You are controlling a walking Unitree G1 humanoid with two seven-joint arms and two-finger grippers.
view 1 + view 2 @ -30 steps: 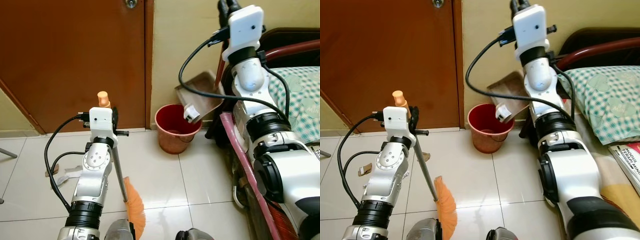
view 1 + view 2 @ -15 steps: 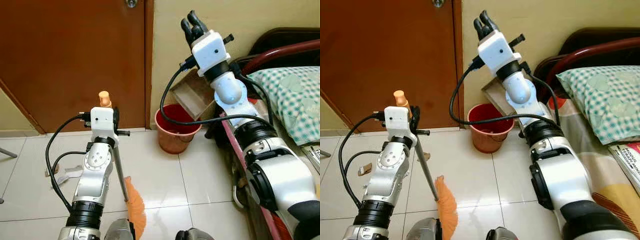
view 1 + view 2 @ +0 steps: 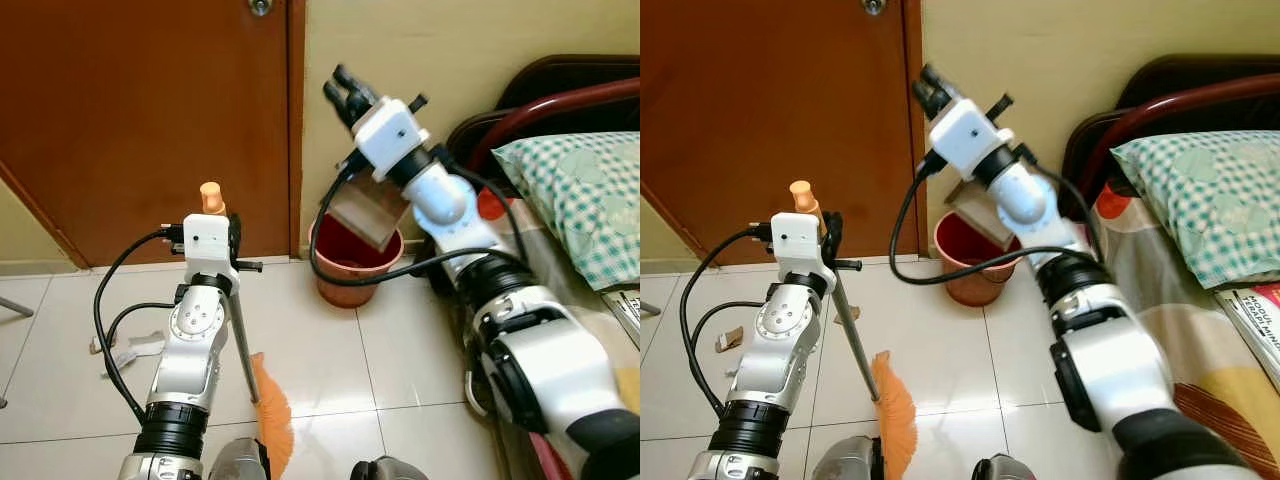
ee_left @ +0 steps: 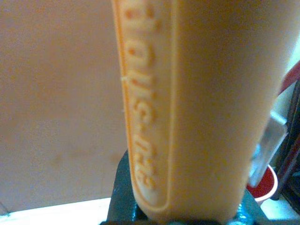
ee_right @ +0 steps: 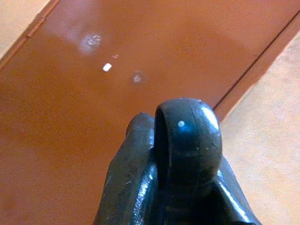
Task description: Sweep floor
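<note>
My left gripper (image 3: 231, 234) is shut on the broom's grey pole, just under its orange grip (image 3: 211, 196). That grip looms close in the left wrist view (image 4: 187, 108). The pole slants down to the orange bristles (image 3: 272, 422) resting on the tiled floor. My right gripper (image 3: 347, 96) is raised by the door edge, shut on the black handle end (image 5: 187, 136) of the brown dustpan (image 3: 366, 210). The pan hangs tilted right over the red bucket (image 3: 349, 272), which stands against the wall.
A brown door (image 3: 140, 120) fills the back left. A bed with a dark wooden frame (image 3: 560, 100) and a checked pillow (image 3: 585, 190) runs along the right. Paper scraps (image 3: 120, 350) lie on the tiles at the left. A book (image 3: 1255, 315) lies on the bed.
My right arm has swung left and down, bringing the dustpan from beside the bed to above the red bucket. The left arm and broom have stayed put.
</note>
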